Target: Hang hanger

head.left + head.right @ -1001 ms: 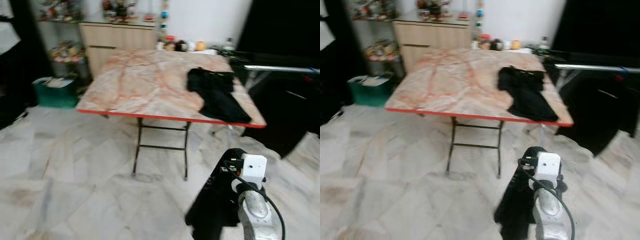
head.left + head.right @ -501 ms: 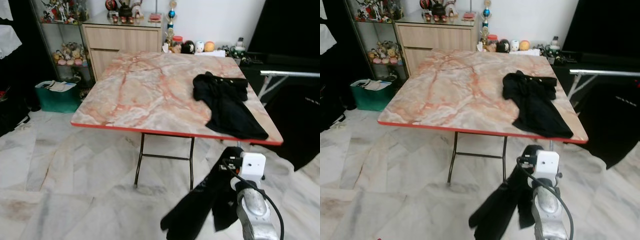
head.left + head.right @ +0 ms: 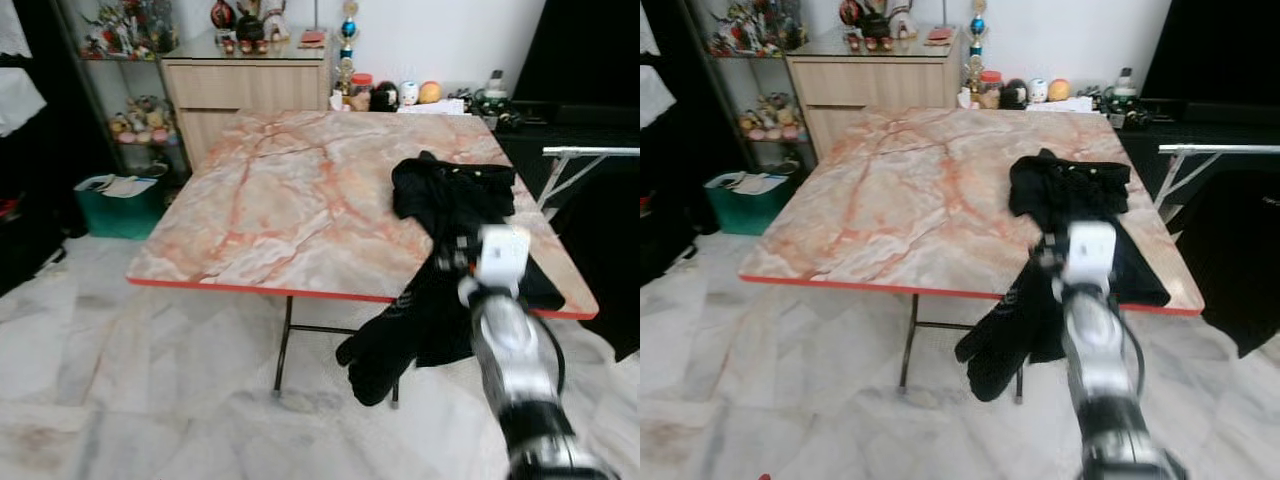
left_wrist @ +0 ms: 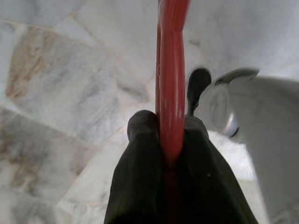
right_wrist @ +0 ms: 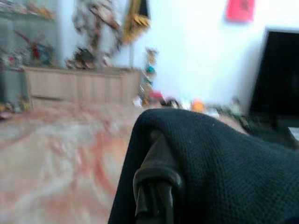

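Room's lit pretty evenly and bright, with soft daylight-ish light on the marble tabletop (image 3: 300,200) and pale floor (image 3: 130,380), no harsh glare. The right arm (image 3: 510,340) is smeared with motion blur in both head views. Right wrist view is soft and hazy, probably from the arm's fast motion; the left wrist view is sharper up close.

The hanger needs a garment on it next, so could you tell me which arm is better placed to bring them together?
Probably the left: its gripper is shut on the red hanger, low over the floor, while the right gripper holds a black garment up by the table.
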### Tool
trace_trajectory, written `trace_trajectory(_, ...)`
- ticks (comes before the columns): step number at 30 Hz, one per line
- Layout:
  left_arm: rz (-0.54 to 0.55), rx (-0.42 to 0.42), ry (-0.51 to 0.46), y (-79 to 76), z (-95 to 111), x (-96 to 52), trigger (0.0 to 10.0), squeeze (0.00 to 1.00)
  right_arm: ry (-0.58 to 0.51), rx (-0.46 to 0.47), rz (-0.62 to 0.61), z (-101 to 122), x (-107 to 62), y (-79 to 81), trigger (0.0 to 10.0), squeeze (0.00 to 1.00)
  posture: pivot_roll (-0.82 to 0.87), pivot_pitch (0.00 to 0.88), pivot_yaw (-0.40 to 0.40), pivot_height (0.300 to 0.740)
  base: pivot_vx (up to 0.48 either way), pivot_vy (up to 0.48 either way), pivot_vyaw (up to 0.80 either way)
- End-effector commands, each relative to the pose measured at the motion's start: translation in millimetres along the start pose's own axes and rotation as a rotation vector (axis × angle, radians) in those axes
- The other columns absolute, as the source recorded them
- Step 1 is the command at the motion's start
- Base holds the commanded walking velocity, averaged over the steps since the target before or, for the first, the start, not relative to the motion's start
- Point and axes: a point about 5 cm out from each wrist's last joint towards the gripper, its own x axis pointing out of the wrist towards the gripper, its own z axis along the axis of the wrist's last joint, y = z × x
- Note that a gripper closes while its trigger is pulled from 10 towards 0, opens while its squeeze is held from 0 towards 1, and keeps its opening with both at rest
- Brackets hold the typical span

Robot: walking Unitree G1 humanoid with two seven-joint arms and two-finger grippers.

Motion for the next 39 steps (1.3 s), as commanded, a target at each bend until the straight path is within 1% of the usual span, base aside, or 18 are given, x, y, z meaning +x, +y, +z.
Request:
trace_trajectory(1, 0.020, -0.001, 0.011, 6.8, -3, -0.9, 10.0, 0.00, -0.053, -0.048, 0.006, 26, 18.7, -3.3, 10.0, 0.00, 0.05, 0.000, 0.018, 0.740, 0.315, 0.000, 0.00)
trace_trajectory(3, 0.020, 0.000, 0.011, 6.6, -3, -0.9, 10.0, 0.00, -0.065, -0.055, 0.006, 35, 24.6, -5.6, 10.0, 0.00, 0.05, 0.000, 0.012, 0.740, 0.313, 0.000, 0.00)
trace_trajectory(6, 0.024, -0.011, 0.010, 7.2, -3, -0.9, 10.0, 0.00, -0.115, -0.064, -0.003, 68, 42.1, -13.4, 10.0, 0.00, 0.06, 0.000, 0.008, 0.740, 0.310, 0.000, 0.00)
trace_trajectory(9, 0.023, -0.011, 0.012, 7.5, -3, -1.0, 10.0, 0.00, -0.116, -0.051, 0.006, 92, 54.6, -14.0, 10.0, 0.00, 0.05, 0.000, 0.014, 0.740, 0.310, 0.000, 0.00)
trace_trajectory(10, 0.023, -0.011, 0.012, 7.5, -3, -1.0, 10.0, 0.00, -0.116, -0.051, 0.006, 92, 54.6, -14.0, 10.0, 0.00, 0.05, 0.000, 0.014, 0.740, 0.311, 0.000, 0.00)
trace_trajectory(13, 0.024, -0.011, 0.013, 8.1, -4, -1.1, 10.0, 0.00, -0.169, -0.066, 0.008, 123, 64.2, -13.3, 10.0, 0.00, 0.06, 0.000, 0.011, 0.740, 0.311, 0.000, 0.00)
trace_trajectory(15, 0.026, -0.013, 0.013, 8.8, -4, -1.1, 10.0, 0.00, -0.209, -0.051, 0.010, 140, 67.9, -13.5, 10.0, 0.00, 0.06, 0.000, 0.010, 0.740, 0.309, 0.000, 0.00)
trace_trajectory(17, 0.027, -0.013, 0.012, 10.2, -3, -1.3, 10.0, 0.00, -0.226, 0.028, 0.011, 153, 70.5, -14.4, 10.0, 0.00, 0.06, 0.000, 0.010, 0.740, 0.311, 0.000, 0.00)
trace_trajectory(18, 0.027, -0.013, 0.012, 10.2, -3, -1.3, 10.0, 0.00, -0.226, 0.028, 0.011, 153, 70.5, -14.4, 10.0, 0.00, 0.06, 0.000, 0.010, 0.740, 0.311, 0.000, 0.00)
trace_trajectory(21, 0.031, -0.011, 0.007, 14.4, -2, -1.7, 10.0, 0.00, -0.310, 0.019, 0.036, 189, 74.1, -9.7, 10.0, 0.00, 0.07, 0.000, 0.006, 0.740, 0.310, 0.000, 0.00)
trace_trajectory(25, 0.037, -0.013, 0.004, 16.9, -2, -1.9, 10.0, 0.00, -0.352, 0.044, 0.059, 202, 74.4, -5.0, 10.0, 0.00, 0.07, 0.000, 0.006, 0.740, 0.309, 0.000, 0.00)
trace_trajectory(28, 0.039, -0.014, 0.003, 17.2, -2, -2.0, 10.0, 0.00, -0.367, 0.055, 0.085, 202, 74.1, 0.3, 10.0, 0.00, 0.08, 0.000, 0.006, 0.740, 0.311, 0.000, 0.00)
trace_trajectory(32, 0.033, -0.009, 0.007, 11.9, -5, -1.7, 10.0, 0.00, -0.325, 0.015, 0.138, 176, 72.6, 15.1, 10.0, 0.00, 0.08, 0.000, 0.010, 0.740, 0.311, 0.000, 0.00)
trace_trajectory(34, 0.027, -0.007, 0.010, 7.7, -6, -1.5, 10.0, 0.00, -0.277, -0.004, 0.152, 157, 71.0, 19.7, 10.0, 0.00, 0.08, 0.000, 0.008, 0.740, 0.311, 0.000, 0.00)
trace_trajectory(36, 0.021, -0.009, 0.011, 2.9, -7, -1.1, 10.0, 0.00, -0.189, -0.003, 0.158, 125, 67.0, 22.5, 10.0, 0.00, 0.08, 0.000, 0.010, 0.740, 0.313, 0.000, 0.00)
trace_trajectory(37, 0.021, -0.009, 0.011, 2.9, -7, -1.1, 10.0, 0.00, -0.189, -0.003, 0.158, 125, 67.0, 22.5, 10.0, 0.00, 0.08, 0.000, 0.010, 0.740, 0.315, 0.000, 0.00)
trace_trajectory(38, 0.018, -0.005, 0.013, 0.9, -8, -1.0, 10.0, 0.00, -0.103, -0.015, 0.159, 99, 62.1, 22.5, 10.0, 0.00, 0.08, 0.000, 0.014, 0.740, 0.311, 0.000, 0.00)
trace_trajectory(39, 0.017, -0.004, 0.013, 0.4, -8, -1.0, 10.0, 0.00, -0.082, -0.018, 0.159, 92, 60.7, 22.4, 10.0, 0.00, 0.08, 0.000, 0.014, 0.740, 0.311, 0.000, 0.00)
